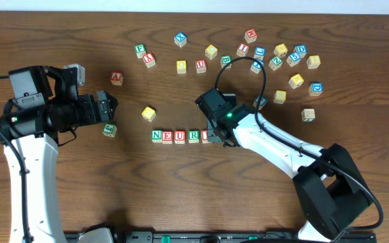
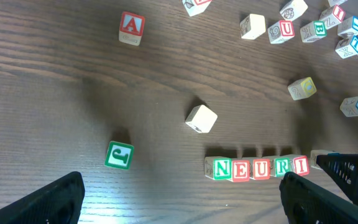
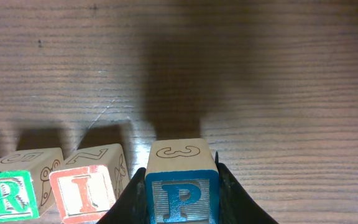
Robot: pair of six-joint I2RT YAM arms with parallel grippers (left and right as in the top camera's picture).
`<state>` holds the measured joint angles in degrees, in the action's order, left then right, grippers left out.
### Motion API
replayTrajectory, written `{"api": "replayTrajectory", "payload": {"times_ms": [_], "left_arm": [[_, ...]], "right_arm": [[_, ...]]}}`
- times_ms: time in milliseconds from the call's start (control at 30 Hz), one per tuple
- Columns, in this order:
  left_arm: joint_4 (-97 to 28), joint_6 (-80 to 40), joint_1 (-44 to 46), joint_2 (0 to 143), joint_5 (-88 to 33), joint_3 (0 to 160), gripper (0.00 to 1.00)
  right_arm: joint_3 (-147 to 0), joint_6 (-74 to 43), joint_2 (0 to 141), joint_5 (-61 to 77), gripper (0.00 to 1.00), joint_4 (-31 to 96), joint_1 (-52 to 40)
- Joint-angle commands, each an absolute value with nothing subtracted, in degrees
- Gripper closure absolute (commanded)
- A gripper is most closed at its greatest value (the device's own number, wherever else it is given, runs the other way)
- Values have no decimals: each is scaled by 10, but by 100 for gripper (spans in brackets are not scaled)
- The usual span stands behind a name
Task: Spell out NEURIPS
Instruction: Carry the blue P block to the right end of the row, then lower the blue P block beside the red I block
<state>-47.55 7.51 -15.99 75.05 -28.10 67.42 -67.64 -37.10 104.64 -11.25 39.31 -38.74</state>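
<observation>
While the right gripper pinches the wooden cube with a blue P just right of the wooden N-E-U-R-I letter row, the left gripper hangs spread at left.

Wood below, plastic above

Table of dark brown wood, long streaky grain, low satin sheen, pale glare at lower left of the left wrist view. Letter blocks of light, bare-looking wood, matt, faces painted red, green, blue or yellow. P block with a ribbed blue painted front, fine grain and a thin dark line drawing on top. Fingers of the right end effector in matt black plastic; same dull black on the left end effector. Arm shells smooth white, faintly glossy.
</observation>
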Motion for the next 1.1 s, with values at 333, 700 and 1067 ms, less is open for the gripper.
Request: {"api": "replayTrajectory", "payload": {"times_ms": [333,700,1067], "left_arm": [[-475,72,-162,748,-278,686,1],[-475,72,-162,748,-278,686,1],[-475,72,-162,748,-278,686,1]], "right_arm": [[-673,-383,1076,-95,90,378,-392],[-673,-388,1096,-93,92,367,-402],[-673,-390,1096,-93,91,366,-402]]}}
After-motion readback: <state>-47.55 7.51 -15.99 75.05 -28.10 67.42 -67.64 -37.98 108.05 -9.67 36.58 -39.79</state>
